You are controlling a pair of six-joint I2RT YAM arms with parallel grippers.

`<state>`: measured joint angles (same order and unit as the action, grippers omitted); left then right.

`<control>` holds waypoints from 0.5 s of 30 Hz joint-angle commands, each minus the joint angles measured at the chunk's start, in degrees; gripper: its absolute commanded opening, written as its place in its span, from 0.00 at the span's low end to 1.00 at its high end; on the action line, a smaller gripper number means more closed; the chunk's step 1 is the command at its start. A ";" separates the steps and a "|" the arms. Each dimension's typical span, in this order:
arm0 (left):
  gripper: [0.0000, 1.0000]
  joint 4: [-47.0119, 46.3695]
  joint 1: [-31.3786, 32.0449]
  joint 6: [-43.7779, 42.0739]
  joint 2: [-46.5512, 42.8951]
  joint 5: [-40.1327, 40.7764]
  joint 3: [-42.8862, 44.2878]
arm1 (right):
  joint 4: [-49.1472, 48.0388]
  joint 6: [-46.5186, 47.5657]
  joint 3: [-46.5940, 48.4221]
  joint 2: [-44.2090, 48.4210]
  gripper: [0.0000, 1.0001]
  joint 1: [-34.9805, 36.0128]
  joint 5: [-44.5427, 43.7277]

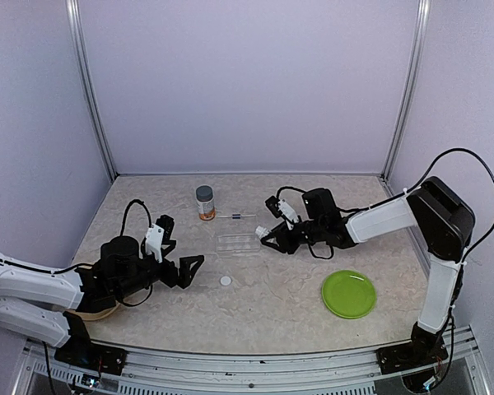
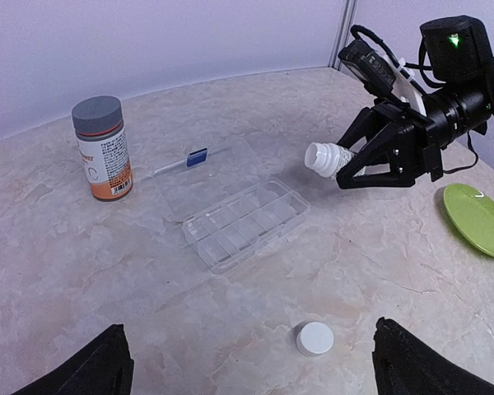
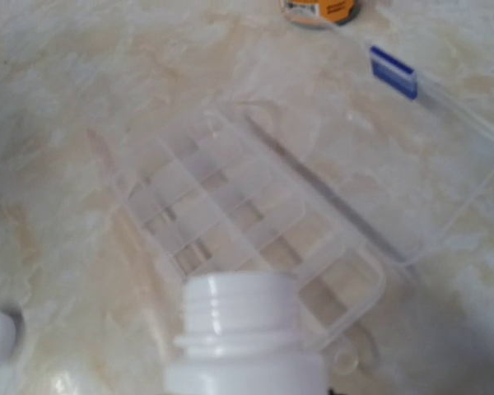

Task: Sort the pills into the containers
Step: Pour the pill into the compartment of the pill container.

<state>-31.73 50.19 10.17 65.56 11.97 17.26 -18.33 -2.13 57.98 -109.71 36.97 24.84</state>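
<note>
My right gripper (image 1: 270,235) is shut on a small uncapped white vial (image 2: 325,158), tilted with its threaded mouth (image 3: 243,309) toward a clear compartment box (image 2: 247,222). The vial's white cap (image 2: 315,338) lies on the table in front of my left gripper (image 2: 259,374). That gripper is open, its fingers wide apart and touching nothing. The gray-capped bottle (image 1: 205,202) with its white-and-orange label stands upright behind the box. No pills show in any view.
The box's clear lid (image 2: 202,177) lies flat open toward the bottle, with a blue latch (image 2: 197,156) on its far edge. A flat green plate (image 1: 348,293) sits at the near right. Walls enclose the table on three sides.
</note>
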 commanded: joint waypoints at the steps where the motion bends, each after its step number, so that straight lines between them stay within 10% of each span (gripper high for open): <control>1: 0.99 -1.04 -0.45 -0.62 -0.07 0.57 0.66 | 5.25 1.02 2.79 -1.11 0.09 0.37 -1.59; 15: 0.99 -0.53 -0.71 -0.64 0.03 0.91 0.94 | 10.68 1.86 5.22 -1.76 0.09 1.25 -2.87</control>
<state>-31.70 50.13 10.15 65.65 12.19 17.26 -9.98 -0.95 61.08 -110.15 37.52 22.96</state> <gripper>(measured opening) 0.989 0.333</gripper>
